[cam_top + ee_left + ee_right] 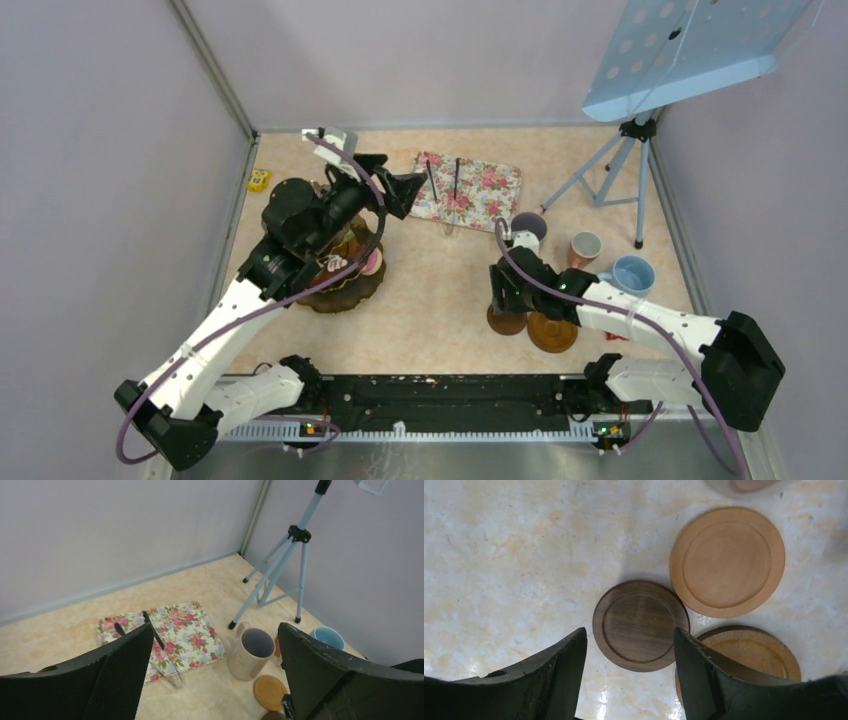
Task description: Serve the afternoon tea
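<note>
My right gripper (630,632) is open, low over the table, its fingers either side of the near rim of a dark brown round disc (640,625). An orange disc (727,561) lies beyond it. Another orange disc (754,650) is partly hidden under my right finger. From above, my right gripper (505,290) hangs over these discs (552,332). Behind them stand the tall lilac mug (528,228), the small pinkish cup (586,247) and the light-blue mug (632,272). Toy cakes (368,262) sit on a dark stand (345,295). My left gripper (400,188) is open and empty, raised beside that stand.
The rose-patterned tray (480,195) lies at the back with the black tongs (432,182) across it. A light-blue tripod (620,170) under a perforated panel (690,45) stands at the back right. A small yellow thing (259,180) lies by the left wall.
</note>
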